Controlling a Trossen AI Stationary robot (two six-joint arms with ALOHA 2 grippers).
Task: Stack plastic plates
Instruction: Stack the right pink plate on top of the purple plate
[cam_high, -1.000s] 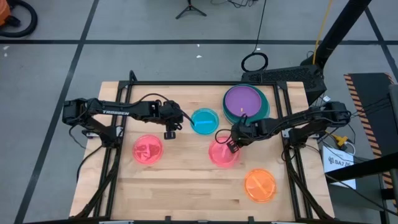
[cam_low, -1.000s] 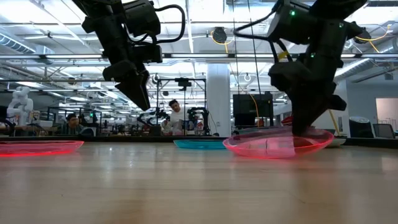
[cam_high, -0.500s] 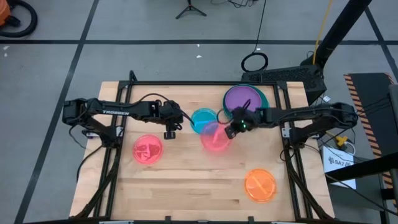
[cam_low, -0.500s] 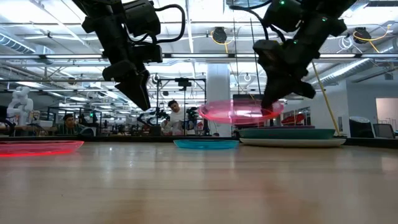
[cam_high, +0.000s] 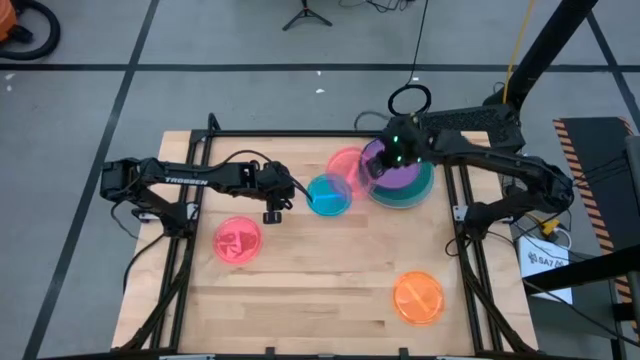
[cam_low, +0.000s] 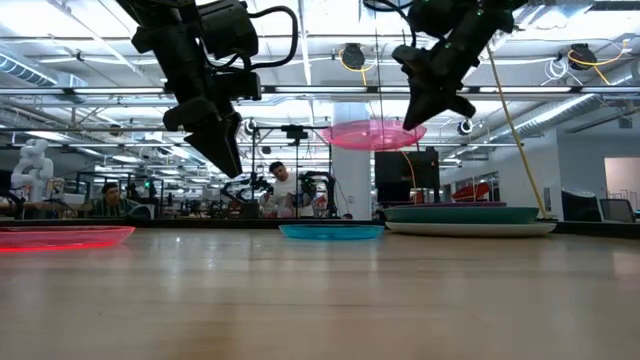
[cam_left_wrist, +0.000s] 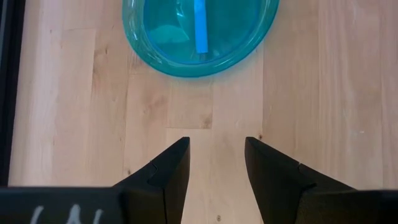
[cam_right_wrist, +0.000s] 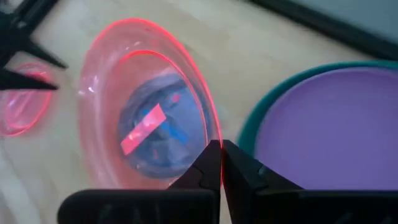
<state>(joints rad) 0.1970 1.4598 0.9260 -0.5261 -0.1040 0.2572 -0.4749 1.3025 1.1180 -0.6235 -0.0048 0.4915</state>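
My right gripper (cam_high: 372, 168) is shut on a small pink-red plate (cam_high: 345, 167), held in the air between the cyan plate (cam_high: 329, 195) and the stack of large plates (cam_high: 402, 180). That stack has a purple plate (cam_right_wrist: 329, 124) on top and a dark green one (cam_right_wrist: 247, 132) beneath, and rests flat near the far right of the table. My left gripper (cam_left_wrist: 216, 155) hovers open above the bare table just left of the cyan plate (cam_left_wrist: 199, 31). A second pink-red plate (cam_high: 237, 241) and an orange plate (cam_high: 418, 297) lie flat on the table. My right gripper pinches the pink-red plate's rim (cam_right_wrist: 213, 138) between its two fingers, on the side toward the purple stack. The fingers (cam_low: 432, 98) slant down from the table's right. The plate (cam_low: 372, 133) is lifted clear, about level, and sticks out from the fingers toward the left.
The wooden table (cam_high: 300, 300) has bare room across its near middle, between the second pink-red plate and the orange plate. Black frame rails (cam_high: 178, 250) run along its left and right sides. People sit in the room beyond the far edge (cam_low: 283, 190).
My right gripper, shut on the pink-red plate, has lifted it off the table at mid-right and carried it up and toward the far edge. The plate now hangs in the air beside the purple stack, past the cyan plate.
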